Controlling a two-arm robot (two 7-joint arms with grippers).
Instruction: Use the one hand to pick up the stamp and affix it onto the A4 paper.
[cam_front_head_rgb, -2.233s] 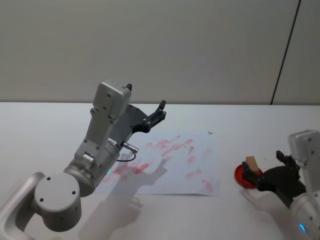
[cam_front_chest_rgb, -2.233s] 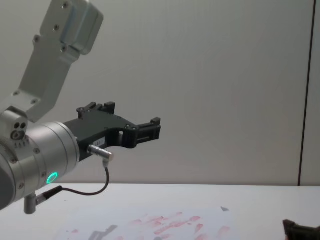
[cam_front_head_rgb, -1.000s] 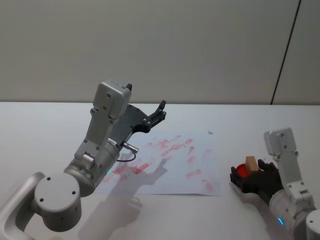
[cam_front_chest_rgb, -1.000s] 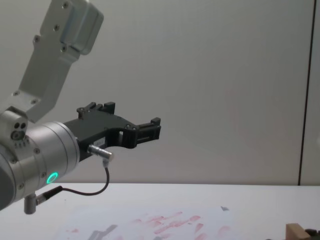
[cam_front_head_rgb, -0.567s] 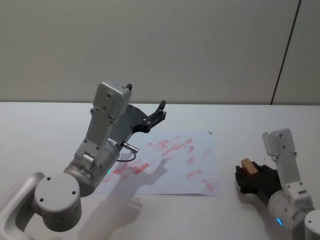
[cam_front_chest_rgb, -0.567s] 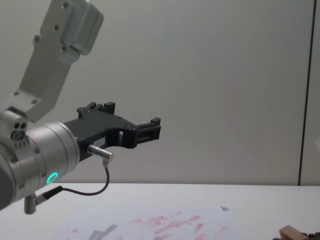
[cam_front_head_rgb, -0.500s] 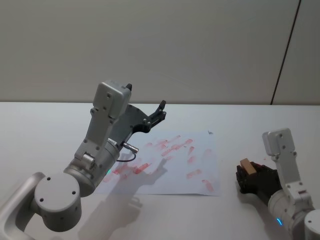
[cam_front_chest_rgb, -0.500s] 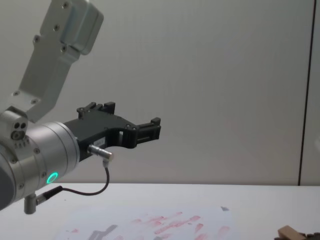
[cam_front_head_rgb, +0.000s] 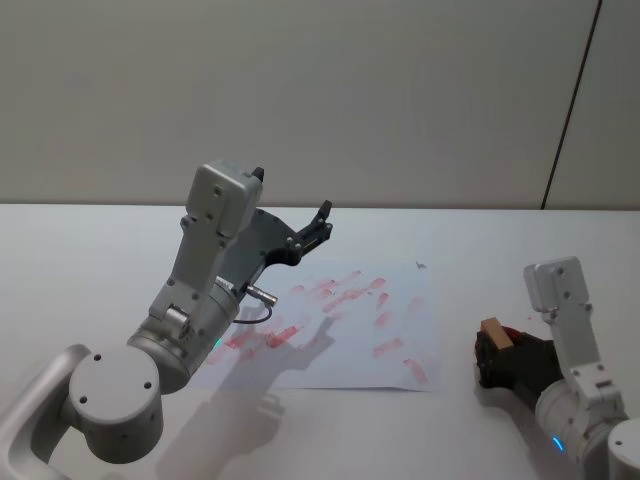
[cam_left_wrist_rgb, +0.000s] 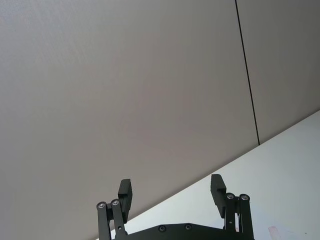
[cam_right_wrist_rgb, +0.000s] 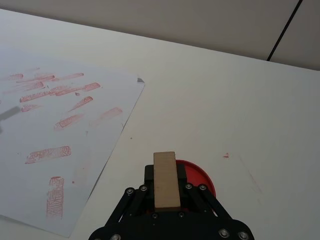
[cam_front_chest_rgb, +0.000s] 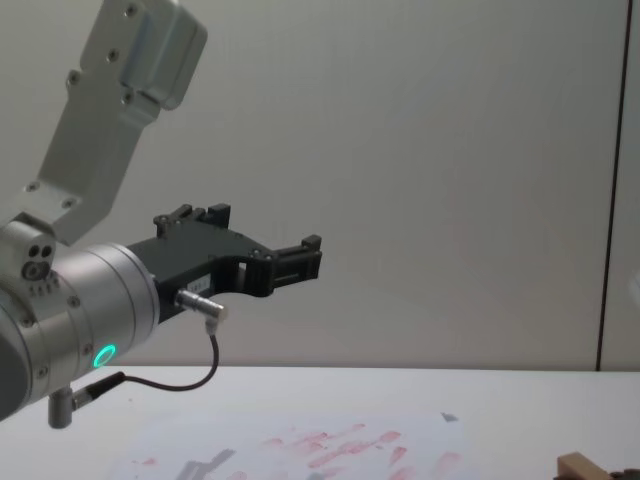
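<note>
1. Stamp (cam_front_head_rgb: 492, 332): a light-brown wooden block, held upright in the right claw (cam_front_head_rgb: 490, 358), low at the right of the surface (cam_front_head_rgb: 100, 260), in front.
2. Right claw: both fingers are pressed against the sides of the stamp (cam_right_wrist_rgb: 166, 180), so the block is clamped between them.
3. Red ink pad (cam_right_wrist_rgb: 202, 177): a round disc seen directly beneath the claw and the stamp. Whether the stamp's foot touches it cannot be told.
4. A4 paper (cam_front_head_rgb: 345, 340): a white sheet lying flat on the surface, marked with many red and pink prints. Its right edge is near the right claw but apart from it, and a strip of bare surface is left between them.
5. Unprinted white patches are seen along the paper's right edge and near corner in the right wrist view (cam_right_wrist_rgb: 107, 145).
6. Left claw (cam_front_head_rgb: 322, 222): held raised above the far left part of the paper, its fingers (cam_left_wrist_rgb: 217, 187) spread apart with nothing between them. A shadow is cast by this arm on the paper's left half; the right half is left unobstructed.
</note>
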